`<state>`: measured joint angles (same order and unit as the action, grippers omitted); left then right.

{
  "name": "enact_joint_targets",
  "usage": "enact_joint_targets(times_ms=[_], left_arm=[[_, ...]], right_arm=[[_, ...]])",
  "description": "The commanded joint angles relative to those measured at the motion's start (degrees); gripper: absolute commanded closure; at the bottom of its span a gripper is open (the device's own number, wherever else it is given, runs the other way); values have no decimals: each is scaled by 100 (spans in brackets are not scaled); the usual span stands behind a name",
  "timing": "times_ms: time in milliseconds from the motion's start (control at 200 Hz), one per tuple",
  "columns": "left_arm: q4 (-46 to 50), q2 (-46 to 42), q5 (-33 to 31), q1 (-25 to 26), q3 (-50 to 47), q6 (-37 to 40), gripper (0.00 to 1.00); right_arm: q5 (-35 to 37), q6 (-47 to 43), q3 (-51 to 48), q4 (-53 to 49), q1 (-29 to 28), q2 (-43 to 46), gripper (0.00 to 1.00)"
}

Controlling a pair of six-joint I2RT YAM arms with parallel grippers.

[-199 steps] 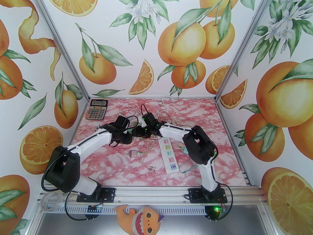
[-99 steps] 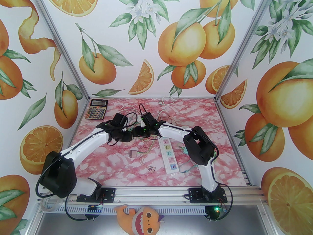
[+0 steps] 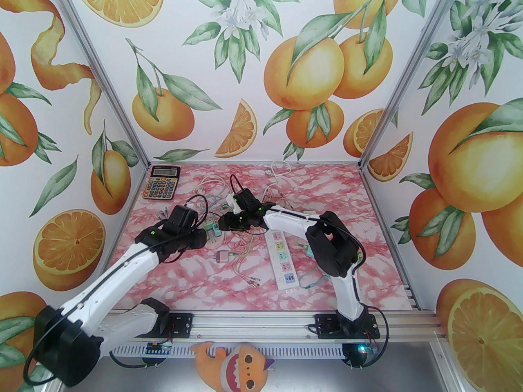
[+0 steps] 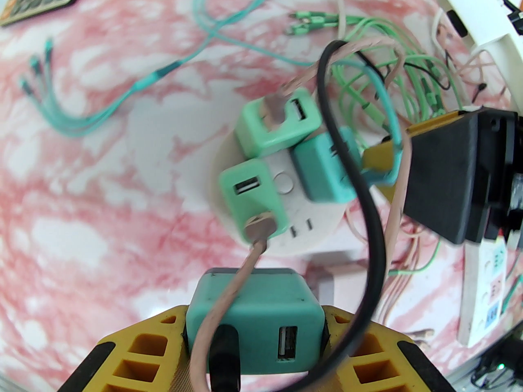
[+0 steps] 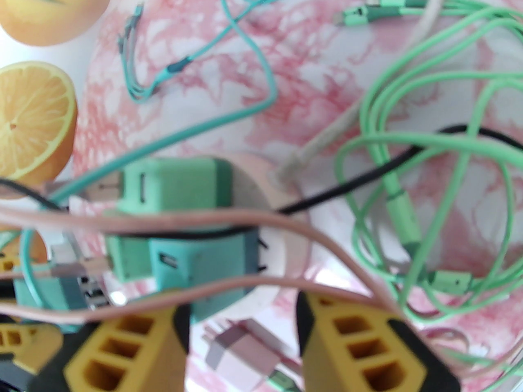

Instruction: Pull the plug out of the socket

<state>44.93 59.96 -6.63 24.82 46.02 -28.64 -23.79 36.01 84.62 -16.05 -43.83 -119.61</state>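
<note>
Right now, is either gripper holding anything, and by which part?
The left gripper clamps a teal charger plug by its two side faces. The right gripper flanks the edge of the round socket; whether it grips cannot be told.

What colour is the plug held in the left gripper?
The plug is teal green; left wrist view.

A calculator (image 3: 161, 183) lies at the marbled table's (image 3: 359, 227) far-left corner.
</note>
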Motion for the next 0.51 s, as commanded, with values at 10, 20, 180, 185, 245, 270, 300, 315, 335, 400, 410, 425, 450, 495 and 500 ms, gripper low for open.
enact_joint_targets(times_ms=[10,20,180,185,245,270,300,315,335,400,410,425,450,495,500], left_arm=[[69,-361,-350,-29,-55,-372,65],[69,-356,-348,-23,-51,-366,65],[125,-75,-277,-25,430,-127,65],[132,-65,-273,-28,459,-117,65],[174,155,-166,-38,737,5,66],[176,247,-104,-38,851,51,66],[192,373,-16,-38,985,81,66],[197,432,26,-38,1047,86,65],[200,512,79,-38,1120,94,66],[165,765,277,-43,1323,144,66],[161,800,325,-44,1357,150,66],[161,854,357,-47,1402,160,66],[162,942,366,-40,1473,171,66],[126,1084,388,-51,1580,177,66],[124,1090,394,-49,1592,185,66]], right_arm=[[702,-193,-336,-1141,53,-258,53],[701,-196,-346,-1140,49,-250,53],[677,-258,-377,-1129,42,-138,53],[675,-259,-381,-1128,42,-135,53],[666,-266,-385,-1117,43,-100,53],[667,-269,-393,-1117,40,-85,53],[666,-265,-403,-1104,36,-59,53],[666,-266,-411,-1087,40,-50,53],[665,-269,-427,-1069,37,-29,53],[665,-260,-467,-1030,25,31,52],[665,-259,-467,-1022,24,36,52],[665,-253,-477,-1022,31,57,52],[672,-262,-483,-1023,29,82,52],[679,-274,-491,-1033,31,133,52],[676,-272,-500,-1032,27,141,52]])
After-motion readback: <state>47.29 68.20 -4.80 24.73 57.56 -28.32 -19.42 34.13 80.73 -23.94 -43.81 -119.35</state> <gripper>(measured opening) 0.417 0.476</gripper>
